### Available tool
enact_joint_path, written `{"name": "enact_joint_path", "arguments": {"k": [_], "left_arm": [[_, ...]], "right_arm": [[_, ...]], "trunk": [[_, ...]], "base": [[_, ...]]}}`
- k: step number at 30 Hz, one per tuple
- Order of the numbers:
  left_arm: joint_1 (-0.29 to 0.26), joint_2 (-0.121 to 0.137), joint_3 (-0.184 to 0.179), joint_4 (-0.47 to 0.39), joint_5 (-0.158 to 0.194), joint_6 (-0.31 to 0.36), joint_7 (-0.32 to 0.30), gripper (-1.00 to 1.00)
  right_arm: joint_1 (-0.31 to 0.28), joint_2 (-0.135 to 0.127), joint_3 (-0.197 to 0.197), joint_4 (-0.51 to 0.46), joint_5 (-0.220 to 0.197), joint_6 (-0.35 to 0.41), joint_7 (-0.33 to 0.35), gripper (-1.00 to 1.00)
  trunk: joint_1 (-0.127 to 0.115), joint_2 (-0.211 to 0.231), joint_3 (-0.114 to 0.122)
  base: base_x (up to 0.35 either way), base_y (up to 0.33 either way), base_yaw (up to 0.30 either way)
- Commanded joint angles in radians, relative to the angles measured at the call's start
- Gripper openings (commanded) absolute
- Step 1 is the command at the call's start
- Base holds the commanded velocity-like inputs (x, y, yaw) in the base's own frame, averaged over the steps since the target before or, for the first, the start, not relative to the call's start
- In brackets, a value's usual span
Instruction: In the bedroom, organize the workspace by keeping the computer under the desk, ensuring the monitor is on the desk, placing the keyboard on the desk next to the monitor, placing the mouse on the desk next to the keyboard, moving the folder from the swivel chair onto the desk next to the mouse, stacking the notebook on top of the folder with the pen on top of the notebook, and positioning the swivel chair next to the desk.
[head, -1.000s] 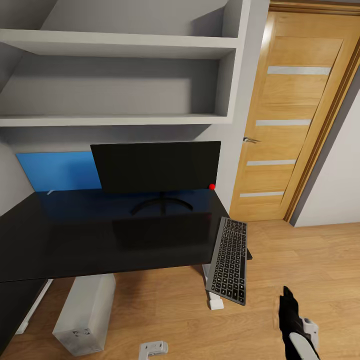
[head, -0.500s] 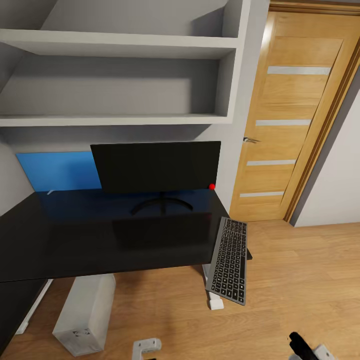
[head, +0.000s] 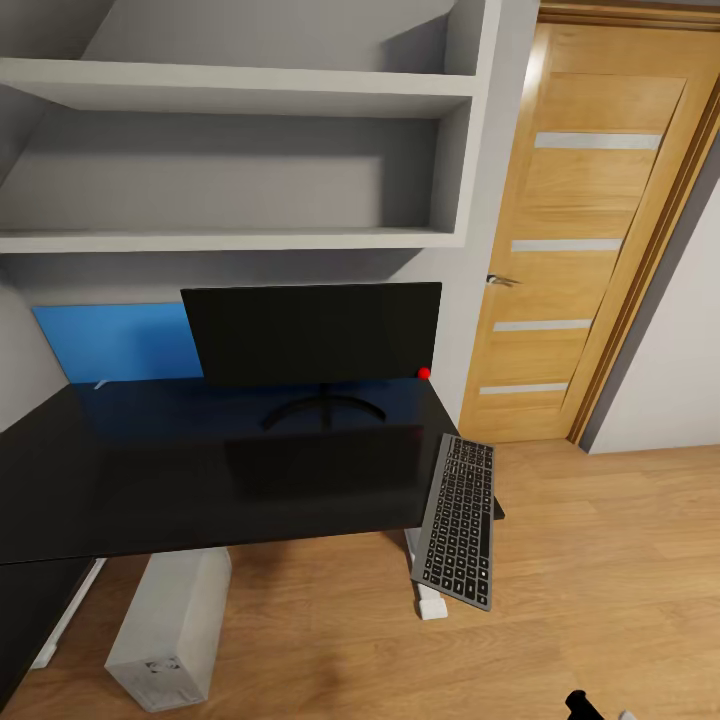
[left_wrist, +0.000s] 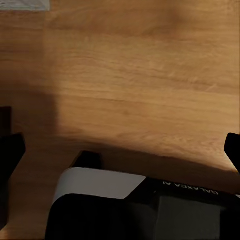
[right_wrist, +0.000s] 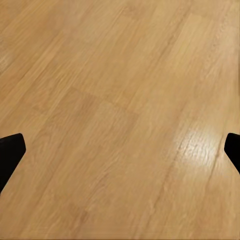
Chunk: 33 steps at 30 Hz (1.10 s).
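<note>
A: Desk (head: 200, 480): glossy black top, blue back panel. Monitor (head: 315, 335) upright on it. Keyboard (head: 458, 520), slim grey slab, lies at the desk's right edge, overhanging the corner. Pale computer (head: 170, 630) tower beneath.

B: Wrists see shiny wood floor (right_wrist: 120, 100). Left gripper (left_wrist: 120, 150), right gripper (right_wrist: 120, 150): fingertips wide apart, nothing held.

A home study corner in a simulated room. A glossy black counter (head: 200, 480) fills the lower left of the frame, a monitor (head: 312, 332) standing on it. Grey wall shelves (head: 240, 95) span the upper left, a wooden door (head: 590, 230) stands at right, and light wood floor (head: 600, 560) runs below.
</note>
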Motion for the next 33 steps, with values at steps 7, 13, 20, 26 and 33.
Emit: {"name": "enact_joint_path", "arguments": {"k": [7,13,20,26,33], "left_arm": [[-0.001,0.002,-0.008,0.126,0.008,-0.170,0.004,1.00],[-0.001,0.004,-0.010,0.199,0.006,-0.258,0.004,1.00],[-0.001,0.002,-0.010,0.206,0.006,-0.266,0.004,1.00],[-0.001,0.002,-0.010,0.207,0.006,-0.267,0.004,1.00],[-0.001,0.000,-0.010,0.208,0.007,-0.267,0.004,1.00]], "right_arm": [[-0.001,0.011,-0.006,0.026,0.009,-0.024,0.025,1.00],[-0.001,0.009,-0.004,0.044,0.080,-0.027,0.135,1.00],[-0.001,0.030,-0.004,0.048,0.122,-0.027,0.147,1.00],[-0.001,0.034,-0.004,0.048,0.155,-0.027,0.148,1.00],[-0.001,0.037,-0.004,0.057,0.189,-0.027,0.147,1.00]], "trunk": [[0.000,-0.001,-0.001],[0.000,-0.001,-0.001],[0.000,-0.001,-0.001],[0.000,-0.001,-0.001],[0.000,-0.001,-0.001]], "base": [[0.000,0.000,0.000],[0.000,0.000,0.000],[0.000,0.000,0.000],[0.000,0.000,0.000],[0.000,0.000,0.000]]}}
